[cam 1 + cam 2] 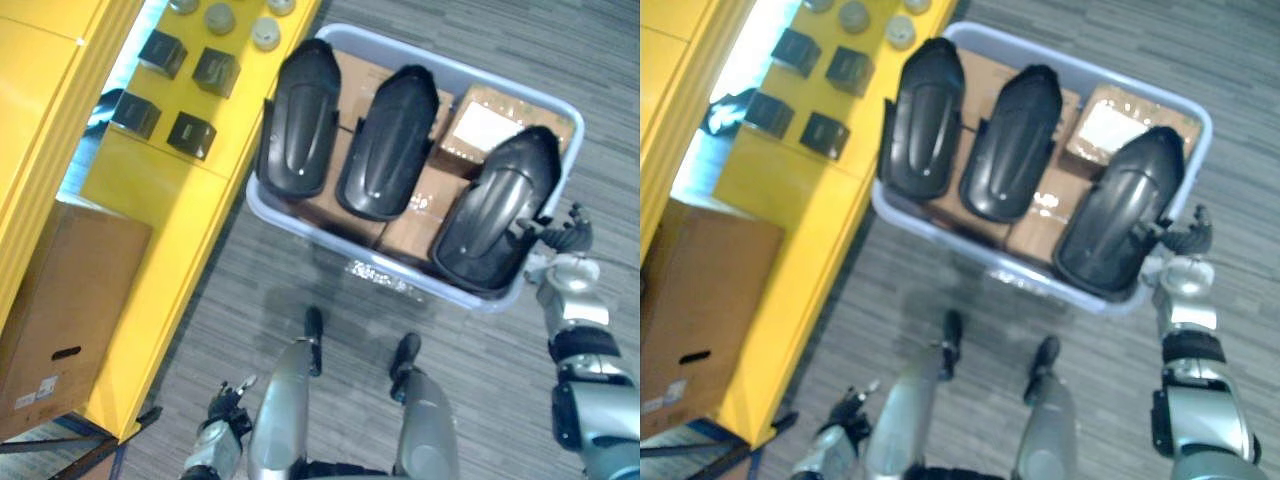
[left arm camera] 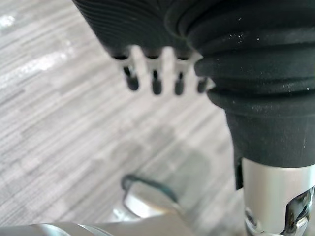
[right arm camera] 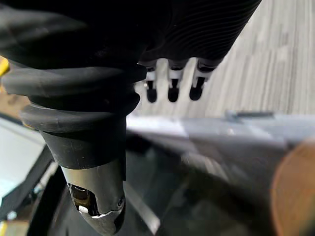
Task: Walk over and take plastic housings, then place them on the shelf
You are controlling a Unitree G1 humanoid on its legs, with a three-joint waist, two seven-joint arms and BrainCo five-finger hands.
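While right hand hovers at right rim of pale grey plastic bin, fingers straight and empty, three glossy black curved plastic housings lie side by side on brown cardboard boxes inside bin. Nearest housing just beside that hand; contact unclear. Left hand hangs low over floor, fingers relaxed, empty. Risks: edge-only grip lets smooth shell slip or tilt; lifted shell catches bin rim; placement on yellow shelf knocks small black boxes.

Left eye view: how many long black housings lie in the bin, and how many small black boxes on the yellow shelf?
Long black plastic housings, in the pale plastic bin: 3
Small black square boxes, on the yellow shelf: 4
Total: 7
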